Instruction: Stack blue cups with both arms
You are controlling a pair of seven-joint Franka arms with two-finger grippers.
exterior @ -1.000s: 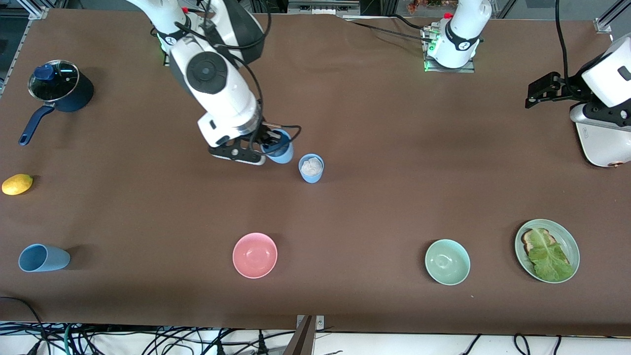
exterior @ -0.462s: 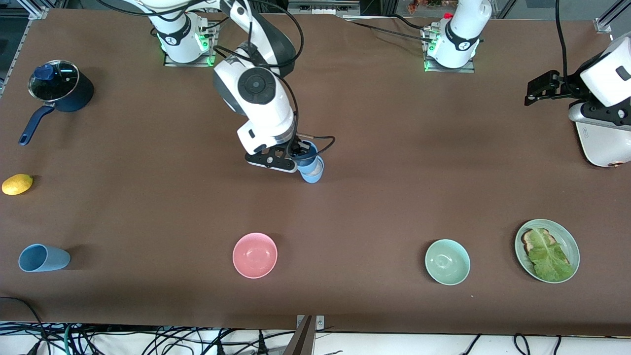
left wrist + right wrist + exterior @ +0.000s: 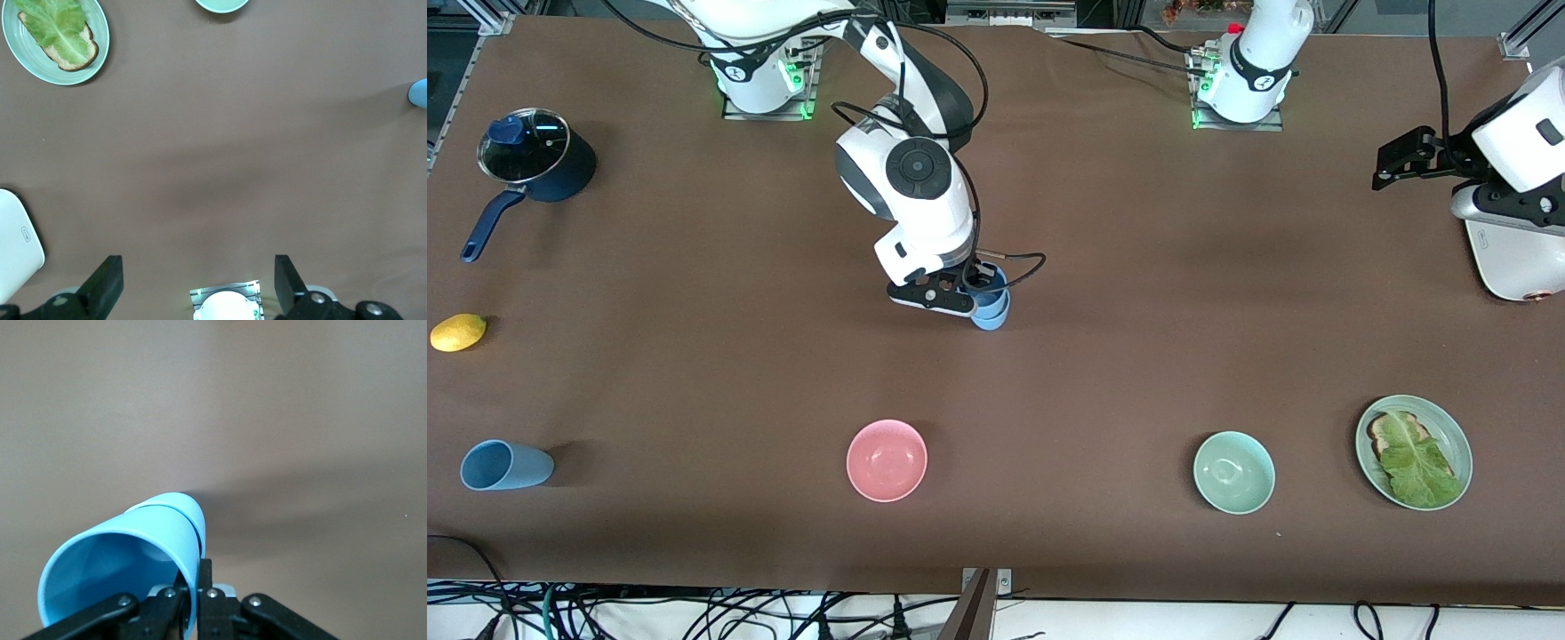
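Mid-bench: light blue cup (image 3: pixel 989 283) is pinched at its rim by the right tool (image 3: pixel 971 286), partly seated in the standing cup (image 3: pixel 992 316); release is left. A third blue cup (image 3: pixel 505 465) lies tipped near the front corner at the right arm's end, unstacked. Left tool (image 3: pixel 198 288) waits spread, empty, above the left arm's end.

A smooth, matt light blue plastic-looking cup (image 3: pixel 127 560) is sitting in the matt black right gripper (image 3: pixel 960 293) with metal screws, under a glossy white arm (image 3: pixel 916 191), above a matt brown table (image 3: pixel 1138 311) covering.
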